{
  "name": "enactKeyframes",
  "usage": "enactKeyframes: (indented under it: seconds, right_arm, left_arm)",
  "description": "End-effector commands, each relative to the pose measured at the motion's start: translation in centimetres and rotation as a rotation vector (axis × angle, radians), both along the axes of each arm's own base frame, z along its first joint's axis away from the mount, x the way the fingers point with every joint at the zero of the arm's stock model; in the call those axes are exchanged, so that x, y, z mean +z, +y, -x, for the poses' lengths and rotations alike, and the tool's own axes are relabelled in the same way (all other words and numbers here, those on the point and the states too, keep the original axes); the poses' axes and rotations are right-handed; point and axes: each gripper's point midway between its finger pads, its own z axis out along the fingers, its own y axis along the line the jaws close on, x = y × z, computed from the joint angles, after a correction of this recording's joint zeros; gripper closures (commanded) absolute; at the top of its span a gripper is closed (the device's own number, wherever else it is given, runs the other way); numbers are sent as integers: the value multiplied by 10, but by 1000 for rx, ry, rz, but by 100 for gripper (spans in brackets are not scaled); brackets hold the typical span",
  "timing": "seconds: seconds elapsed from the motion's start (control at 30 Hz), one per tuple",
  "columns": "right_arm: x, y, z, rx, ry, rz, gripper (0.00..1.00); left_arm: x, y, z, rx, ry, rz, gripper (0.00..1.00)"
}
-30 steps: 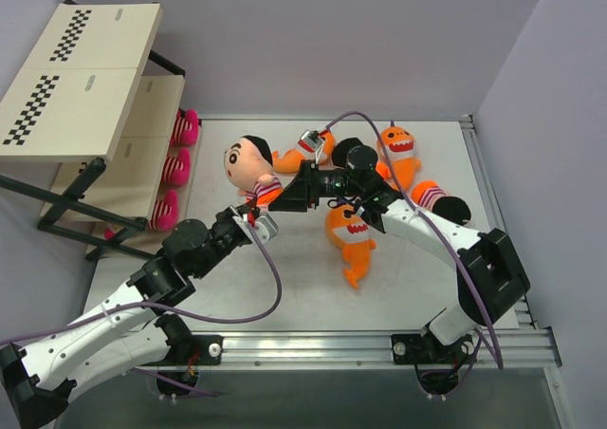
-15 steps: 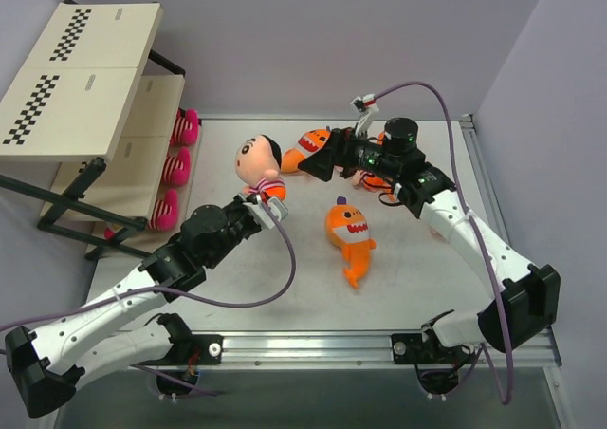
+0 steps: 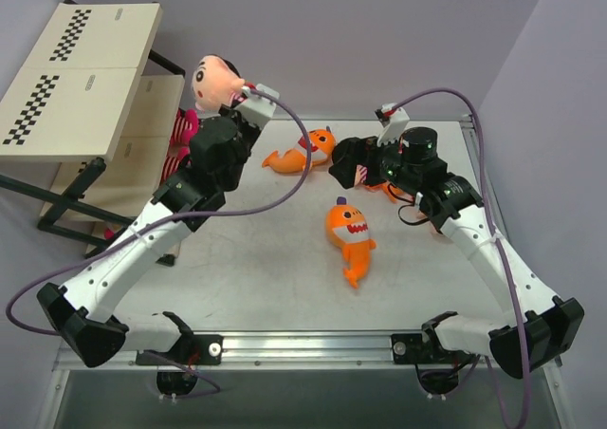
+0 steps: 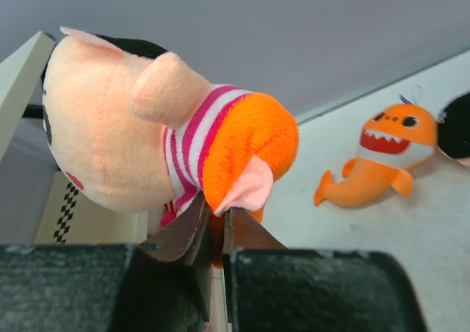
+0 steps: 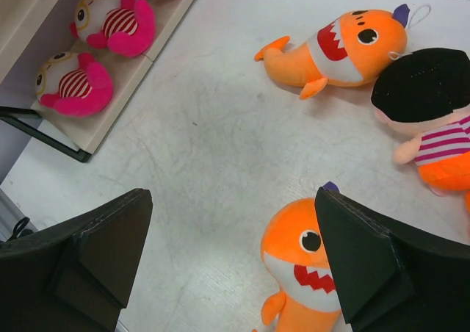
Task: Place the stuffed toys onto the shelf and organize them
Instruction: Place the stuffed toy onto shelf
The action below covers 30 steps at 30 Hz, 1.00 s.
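- My left gripper (image 4: 217,223) is pinched nearly closed on the underside of a black-haired doll (image 4: 154,137); the orange body and a pink foot sit right at the fingertips.
- In the top view that doll (image 3: 214,77) is held up in the air, head towards the shelf (image 3: 83,80), just beside the shelf's right edge and off the table (image 3: 275,277).
- From the left wrist camera the doll lies tilted on its side, with a pink-and-white striped band between head and orange body.
- My right gripper (image 5: 231,200) is spread wide and holds nothing; it hangs above the table with its two fingers (image 5: 95,247) well apart.
- Under the right gripper I see an orange shark (image 5: 301,273) near the right finger, toothy mouth up.
- A second shark (image 5: 341,45) lies further back, and a second black-haired doll (image 5: 429,108) lies just beside it at the right edge of that view.
- From above, the near shark (image 3: 351,239) lies alone mid-table, the far shark (image 3: 305,152) between the two arms.
- Pink striped dolls (image 5: 110,23) sit in a row on a low shelf board, goggle eyes facing out.
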Motion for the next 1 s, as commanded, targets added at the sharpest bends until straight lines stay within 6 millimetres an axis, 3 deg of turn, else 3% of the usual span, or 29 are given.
enactKeyframes:
  seconds: [0.0, 0.03, 0.07, 0.1, 0.13, 0.17, 0.37, 0.4, 0.43, 0.53, 0.7, 0.73, 0.97]
  right_arm:
    - [6, -11, 4, -19, -40, 17, 1]
    - [7, -10, 5, -16, -41, 13, 1]
    - [8, -9, 5, -14, -40, 4, 1]
    - [8, -10, 5, -15, -39, 2, 1]
    - [7, -9, 5, -14, -36, 1, 1]
    - [7, -10, 4, -16, -37, -2, 1]
    - [4, -12, 1, -39, -38, 3, 0]
    - [3, -13, 1, -39, -41, 6, 0]
    - [3, -14, 0, -45, -42, 11, 1]
    - [0, -15, -2, -54, -39, 20, 0]
    - [-5, -16, -3, -54, -36, 29, 1]
    - [-6, -16, -3, -54, -36, 31, 1]
    - [-13, -14, -6, -41, -28, 42, 1]
  left_arm:
    - [21, 34, -19, 164, 11, 59, 98]
    - [16, 34, -29, 185, 31, 46, 97]
    - [30, 40, -34, 214, 15, 71, 98]
    - [31, 49, -41, 248, 19, 69, 97]
    - [20, 51, -52, 271, 50, 45, 98]
    - [28, 56, -56, 293, 39, 63, 97]
    - [7, 89, -99, 418, 89, 54, 97]
    - [11, 93, -103, 430, 85, 60, 97]
    - [0, 98, -114, 444, 108, 51, 98]
    - [-8, 105, -132, 465, 133, 52, 97]
    - [-21, 130, -156, 535, 156, 14, 98]
    - [-31, 132, -162, 546, 176, 2, 98]
    - [-49, 163, -183, 656, 200, -93, 97]
